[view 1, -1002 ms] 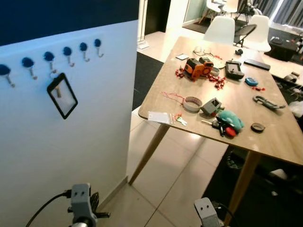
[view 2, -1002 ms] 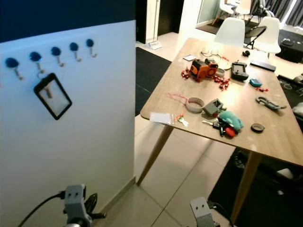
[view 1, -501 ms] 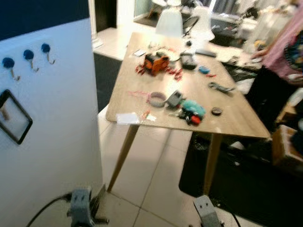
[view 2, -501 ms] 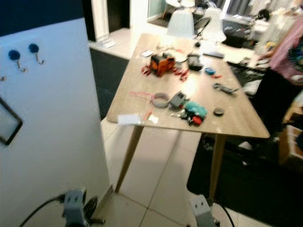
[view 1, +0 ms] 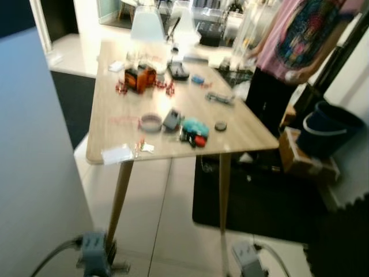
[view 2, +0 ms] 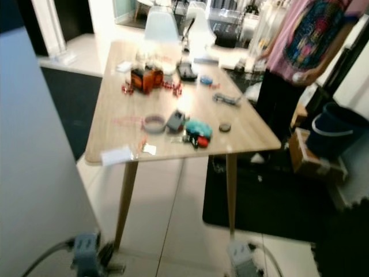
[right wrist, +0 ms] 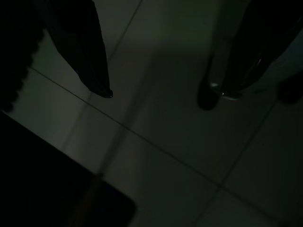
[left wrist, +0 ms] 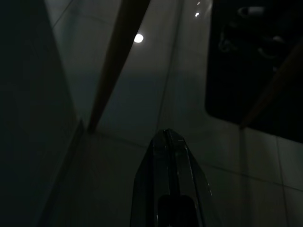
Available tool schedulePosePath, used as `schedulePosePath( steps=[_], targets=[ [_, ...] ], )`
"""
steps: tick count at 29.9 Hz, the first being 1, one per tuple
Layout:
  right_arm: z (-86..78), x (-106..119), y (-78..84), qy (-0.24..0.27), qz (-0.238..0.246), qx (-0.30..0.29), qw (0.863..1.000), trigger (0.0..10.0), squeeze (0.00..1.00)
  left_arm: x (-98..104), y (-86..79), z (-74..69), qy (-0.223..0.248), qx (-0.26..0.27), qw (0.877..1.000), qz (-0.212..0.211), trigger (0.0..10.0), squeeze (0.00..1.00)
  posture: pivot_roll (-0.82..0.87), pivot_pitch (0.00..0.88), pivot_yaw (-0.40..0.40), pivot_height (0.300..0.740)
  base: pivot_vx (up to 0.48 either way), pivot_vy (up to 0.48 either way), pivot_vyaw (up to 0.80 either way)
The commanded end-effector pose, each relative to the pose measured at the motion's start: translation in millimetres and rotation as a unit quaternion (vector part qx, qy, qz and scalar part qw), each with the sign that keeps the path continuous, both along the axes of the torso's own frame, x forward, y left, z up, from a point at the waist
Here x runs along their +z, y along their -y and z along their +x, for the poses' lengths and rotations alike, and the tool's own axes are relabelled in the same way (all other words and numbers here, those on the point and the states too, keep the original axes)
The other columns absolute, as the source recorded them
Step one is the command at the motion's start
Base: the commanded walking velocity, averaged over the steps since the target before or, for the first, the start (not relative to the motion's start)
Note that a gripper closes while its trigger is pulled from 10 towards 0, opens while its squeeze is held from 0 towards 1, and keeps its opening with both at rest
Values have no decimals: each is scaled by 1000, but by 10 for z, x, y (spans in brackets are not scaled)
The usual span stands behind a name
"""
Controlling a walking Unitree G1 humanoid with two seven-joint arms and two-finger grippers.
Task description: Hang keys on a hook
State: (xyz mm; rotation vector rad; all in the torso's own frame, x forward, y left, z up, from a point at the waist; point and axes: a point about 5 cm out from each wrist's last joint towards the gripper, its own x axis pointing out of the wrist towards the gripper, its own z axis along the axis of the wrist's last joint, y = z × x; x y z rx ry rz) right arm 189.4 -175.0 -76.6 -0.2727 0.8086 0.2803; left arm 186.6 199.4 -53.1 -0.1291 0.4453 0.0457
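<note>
Keys (view 1: 192,138) lie in a small dark-and-red bunch on the wooden desk (view 1: 109,151), touching a teal plush fob (view 1: 195,127) near the desk's front edge, so the task looks barely begun: nothing is picked up, and judging from these frames the whole of the fetching, carrying and hanging is left. The left gripper (left wrist: 166,142) hangs low over the tiled floor (view 1: 173,231) with its two black fingers pressed together and holding nothing; the right gripper (right wrist: 161,90) also hangs idle near the floor, its fingers spread wide apart and empty. Both arms' wrists show at the bottom of the head views, well short of the desk. Around the keys sit a roll of tape (view 1: 151,122), a small grey box (view 1: 172,119), a dark round disc (view 1: 220,125), a clear plastic badge sleeve (view 1: 117,153) at the near corner, and farther back a pair of boxy orange-and-black gadgets among scattered red bits. A white partition wall (view 1: 34,144) stands on the left just beside the desk's corner leg. A person in a pink patterned top (view 1: 300,40) stands at the desk's far right side, near a dark blue bucket (view 1: 331,127) and a cardboard box (view 1: 305,161). The picture is blurred, so finer detail of the keys cannot be told. The person and the desk clutter are the likeliest hindrances.
</note>
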Motion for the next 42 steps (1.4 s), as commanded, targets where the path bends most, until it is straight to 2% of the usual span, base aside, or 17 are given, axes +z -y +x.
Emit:
schedulePosePath(
  steps=[1,12,24,31,34,42],
  targets=[
    [25,19,36,5,-6,3,1000,10000,0,-28,9,-30,-8,8,1000,-4,10000,0,48,49,-71,740,0,0,0],
    [37,28,34,8,-5,9,1000,10000,0,-25,-13,-11,-11,29,1000,-1,10000,0,48,53,-74,740,0,0,0],
    [37,30,32,10,-4,11,1000,10000,0,-20,-12,7,-13,31,999,6,10000,0,49,59,-72,740,0,-460,0],
    [41,32,32,11,-4,10,1000,10000,0,-29,-42,28,-25,47,999,8,10000,0,50,59,-71,740,0,0,0],
    [51,37,33,12,-4,10,1000,10000,0,-38,-84,45,-39,60,997,27,10000,0,48,61,-70,740,0,0,0],
    [60,42,39,12,-6,11,1000,10000,0,-35,-75,56,-39,56,997,36,10000,0,50,64,-73,740,0,0,0]
  ],
)
